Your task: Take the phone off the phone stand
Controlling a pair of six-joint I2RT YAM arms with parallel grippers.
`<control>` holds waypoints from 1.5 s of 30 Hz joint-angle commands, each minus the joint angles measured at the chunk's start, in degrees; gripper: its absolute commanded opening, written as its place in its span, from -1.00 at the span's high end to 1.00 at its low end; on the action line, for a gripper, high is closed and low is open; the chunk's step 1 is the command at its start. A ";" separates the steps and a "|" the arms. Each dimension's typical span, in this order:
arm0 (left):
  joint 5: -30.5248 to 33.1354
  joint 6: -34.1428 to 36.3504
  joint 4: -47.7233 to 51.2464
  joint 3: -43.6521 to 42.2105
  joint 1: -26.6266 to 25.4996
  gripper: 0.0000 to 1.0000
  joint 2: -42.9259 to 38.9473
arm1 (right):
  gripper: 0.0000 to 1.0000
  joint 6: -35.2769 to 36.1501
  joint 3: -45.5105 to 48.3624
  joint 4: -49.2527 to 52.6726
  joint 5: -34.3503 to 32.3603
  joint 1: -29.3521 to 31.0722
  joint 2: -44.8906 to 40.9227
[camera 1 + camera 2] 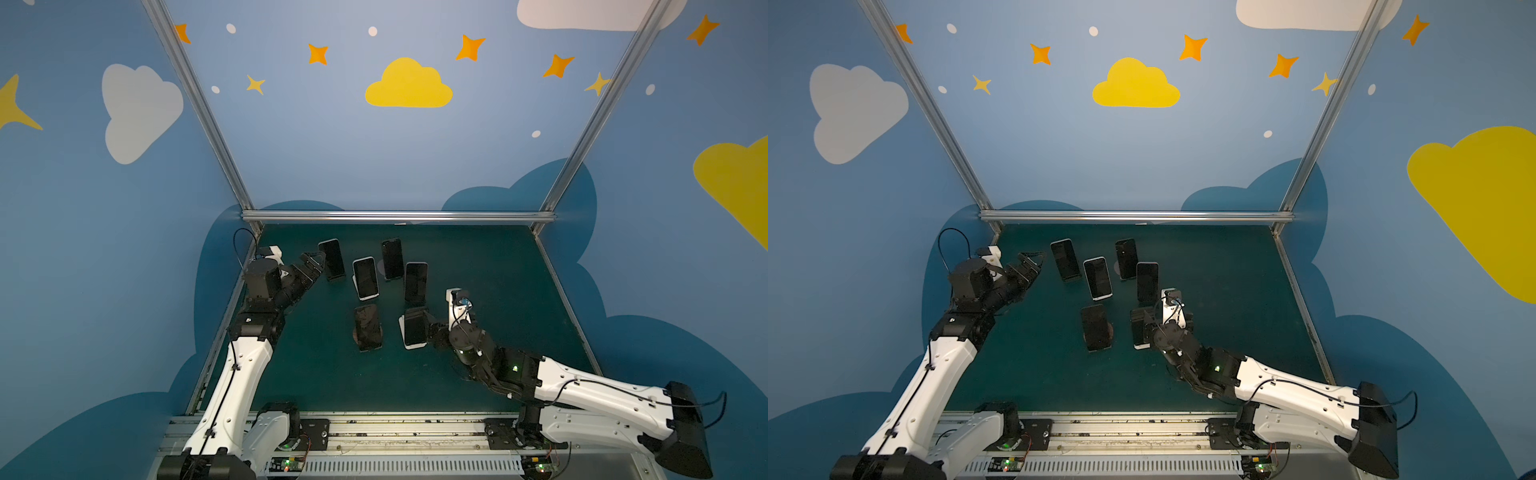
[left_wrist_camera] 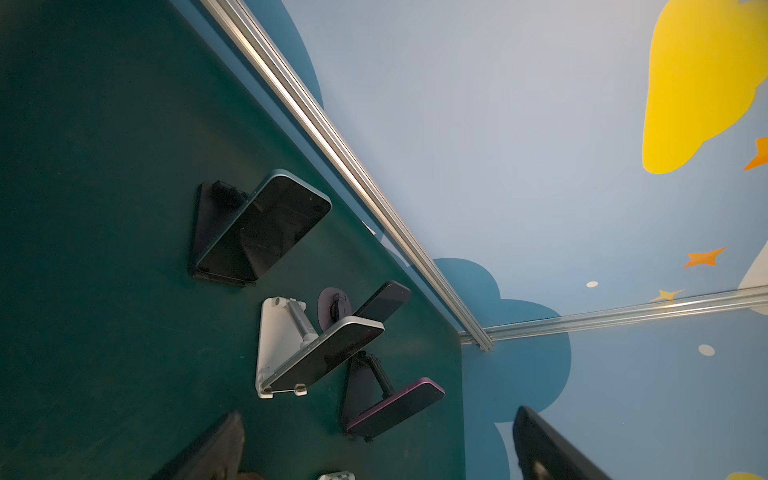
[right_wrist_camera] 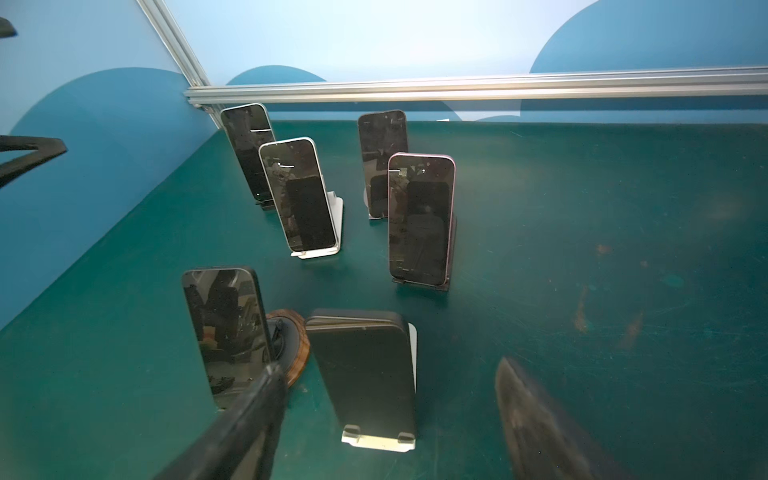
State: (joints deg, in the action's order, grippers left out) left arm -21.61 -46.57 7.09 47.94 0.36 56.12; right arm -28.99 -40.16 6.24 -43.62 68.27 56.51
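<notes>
My right tool (image 3: 390,374) is open. Its dark, blurred fingers (image 3: 253,407) flank the matte black phone (image 1: 415,331), which leans on a white lipped stand (image 3: 378,441). They seem clear of it, though I cannot be sure. My left tool (image 1: 318,262) gapes wide just beside a glossy slab phone (image 1: 332,259) at the far left. Everything sits on the scuffed green counter (image 1: 498,291).

A robot lab booth (cloud-painted walls (image 1: 332,145), aluminium frame (image 1: 397,216)) around a green tabletop (image 1: 498,291).
</notes>
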 commanded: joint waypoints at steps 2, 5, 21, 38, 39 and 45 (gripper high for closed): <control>-1.26 -1.16 -1.82 -0.85 -0.40 -0.97 -0.72 | -0.66 0.71 3.16 -1.29 0.50 0.46 -1.24; -2.82 -2.52 -2.73 -1.06 -1.38 -0.95 0.00 | -0.71 1.03 4.83 -3.26 0.82 0.67 -0.30; -4.94 -0.66 -4.04 -0.85 -5.93 -0.80 1.61 | -0.72 -3.02 7.38 -13.92 4.32 0.77 7.76; -4.11 0.04 -3.93 -0.97 -7.56 -0.81 -0.28 | -0.73 -1.17 6.44 -18.06 2.83 -0.09 14.49; -4.24 0.07 -3.99 -1.00 -7.57 -0.81 -0.05 | -0.73 -0.54 6.46 -18.78 2.75 -0.13 14.78; -4.66 -0.06 -4.19 -0.96 -7.74 -0.81 0.16 | -0.73 0.69 5.91 -20.79 0.10 -0.36 16.82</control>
State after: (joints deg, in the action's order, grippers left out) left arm -25.45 -47.33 4.47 47.24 -7.27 56.55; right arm -29.52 -33.21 -12.21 -40.82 68.27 72.69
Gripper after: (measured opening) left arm 0.906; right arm 0.867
